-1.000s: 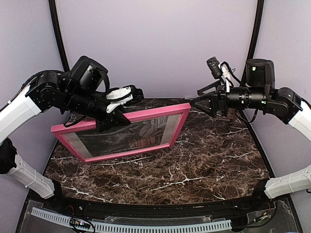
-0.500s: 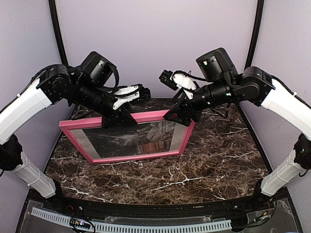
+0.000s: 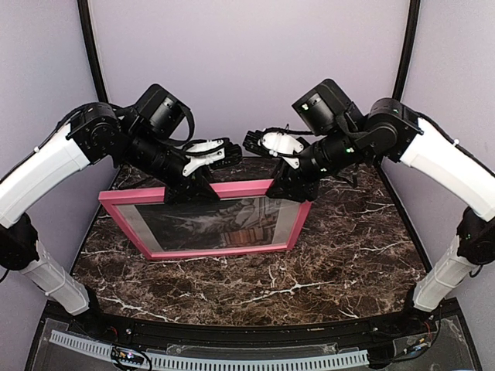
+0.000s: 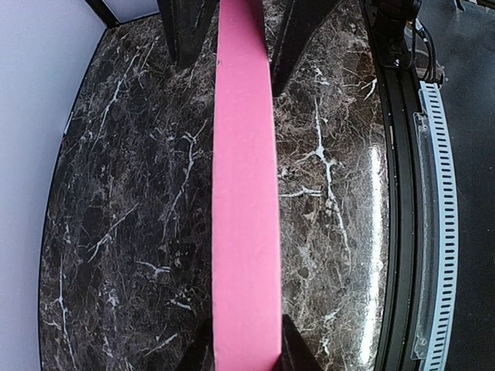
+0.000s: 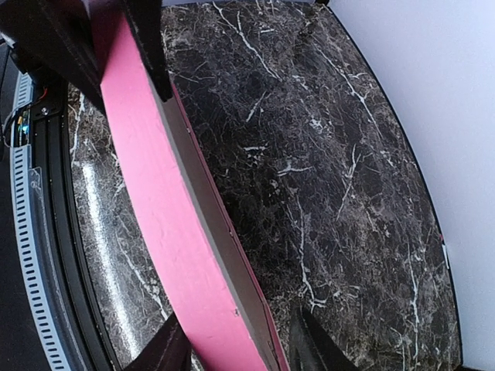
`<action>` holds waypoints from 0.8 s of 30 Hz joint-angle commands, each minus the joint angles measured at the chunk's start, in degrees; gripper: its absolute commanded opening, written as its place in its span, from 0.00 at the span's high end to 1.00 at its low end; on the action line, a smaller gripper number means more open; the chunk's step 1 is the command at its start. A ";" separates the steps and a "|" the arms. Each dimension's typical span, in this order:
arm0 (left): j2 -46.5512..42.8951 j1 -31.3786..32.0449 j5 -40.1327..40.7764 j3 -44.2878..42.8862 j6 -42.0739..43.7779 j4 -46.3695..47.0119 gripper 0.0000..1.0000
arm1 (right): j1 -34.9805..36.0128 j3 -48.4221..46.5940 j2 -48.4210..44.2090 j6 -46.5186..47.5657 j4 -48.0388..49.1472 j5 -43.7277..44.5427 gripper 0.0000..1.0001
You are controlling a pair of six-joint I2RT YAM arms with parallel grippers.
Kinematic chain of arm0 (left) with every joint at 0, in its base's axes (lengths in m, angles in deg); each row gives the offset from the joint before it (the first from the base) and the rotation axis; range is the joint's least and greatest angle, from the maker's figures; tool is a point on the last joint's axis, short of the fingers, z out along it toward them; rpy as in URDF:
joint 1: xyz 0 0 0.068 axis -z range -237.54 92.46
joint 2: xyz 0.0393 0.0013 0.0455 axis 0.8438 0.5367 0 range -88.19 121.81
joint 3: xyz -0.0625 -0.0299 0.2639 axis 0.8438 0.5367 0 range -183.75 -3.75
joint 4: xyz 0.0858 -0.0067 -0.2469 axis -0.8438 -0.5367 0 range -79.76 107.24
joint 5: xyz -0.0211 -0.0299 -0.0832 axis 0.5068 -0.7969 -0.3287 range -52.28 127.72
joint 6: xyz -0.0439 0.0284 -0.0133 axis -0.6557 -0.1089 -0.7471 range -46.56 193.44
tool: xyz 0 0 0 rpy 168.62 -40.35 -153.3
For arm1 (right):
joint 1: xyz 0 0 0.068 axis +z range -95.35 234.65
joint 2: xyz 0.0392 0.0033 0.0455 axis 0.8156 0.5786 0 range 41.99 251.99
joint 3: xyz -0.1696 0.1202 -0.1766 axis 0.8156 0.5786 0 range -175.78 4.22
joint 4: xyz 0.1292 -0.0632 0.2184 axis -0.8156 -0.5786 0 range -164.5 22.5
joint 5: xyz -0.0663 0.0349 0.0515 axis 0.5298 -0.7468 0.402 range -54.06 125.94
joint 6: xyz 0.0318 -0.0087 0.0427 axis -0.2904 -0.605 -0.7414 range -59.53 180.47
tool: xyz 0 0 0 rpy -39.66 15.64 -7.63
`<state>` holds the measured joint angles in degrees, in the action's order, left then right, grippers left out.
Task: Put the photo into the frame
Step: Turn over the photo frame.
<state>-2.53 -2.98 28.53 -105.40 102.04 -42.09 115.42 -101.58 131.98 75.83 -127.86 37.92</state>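
The pink frame is held tilted in the air above the marble table. The photo shows dimly through its window. My left gripper is shut on the frame's top rail left of the middle; in the left wrist view both fingers press the pink rail at my left gripper. My right gripper straddles the top rail near the right corner. In the right wrist view my right gripper has one finger against the frame and the other a little off its back.
The dark marble table spreads in front and to the right of the frame. A black rail and a perforated white strip run along the near edge. Lilac walls close in on both sides and behind.
The right arm has swung in from the right and come down over the frame's top right corner, its jaws narrowing. The frame has shifted slightly right and levelled in the left gripper's hold.
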 commanded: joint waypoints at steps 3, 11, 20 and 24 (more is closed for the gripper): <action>-1.77 -0.60 -2.56 -2.29 0.96 4.51 1.00 | 0.58 -2.13 1.87 0.04 -2.74 0.44 0.64; -1.99 -1.07 -3.57 -1.79 0.84 4.97 1.00 | 0.73 -1.47 2.98 0.03 -3.07 1.70 0.57; -3.10 -1.44 -4.01 0.09 0.78 5.86 1.00 | 0.67 -0.90 3.12 0.42 -2.67 2.76 0.59; -3.42 -1.70 -4.11 0.54 0.76 6.25 1.00 | 0.68 -1.07 3.19 0.40 -2.90 2.33 0.70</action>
<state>-2.68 -4.11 26.73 -104.83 105.73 -42.04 115.95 -103.05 134.21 78.43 -131.05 38.40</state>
